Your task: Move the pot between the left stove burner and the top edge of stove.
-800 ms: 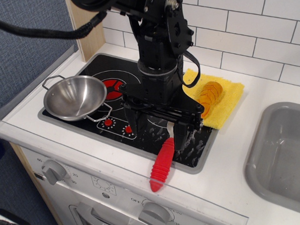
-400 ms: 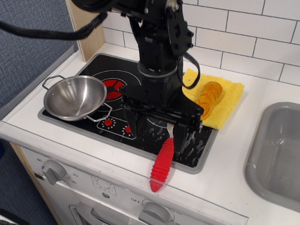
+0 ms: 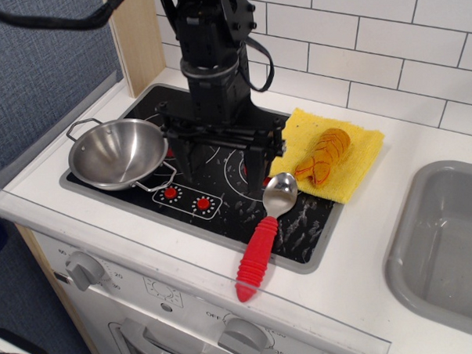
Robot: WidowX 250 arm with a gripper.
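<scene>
The shiny steel pot (image 3: 116, 154) with two wire loop handles sits on the front left corner of the black glass stove (image 3: 299, 225). My gripper (image 3: 218, 167) hangs open and empty over the middle of the stove, just right of the pot, fingers pointing down and close above the glass. Its left finger (image 3: 180, 160) is close to the pot's right rim, without touching it. The left stove burner is mostly hidden behind the pot and my gripper. The strip of glass between it and the stove's top edge (image 3: 150, 102) is bare.
A metal spoon with a red handle (image 3: 256, 257) lies on the stove's front right, handle over the rim. A yellow cloth (image 3: 357, 160) holding an orange food piece (image 3: 325, 153) lies over the stove's back right corner. A grey sink (image 3: 450, 230) is at far right. A wooden post (image 3: 140, 40) and tiled wall stand behind.
My gripper has moved left and back from over the spoon to the stove's middle beside the pot, uncovering the spoon's bowl. The pot and spoon have not moved.
</scene>
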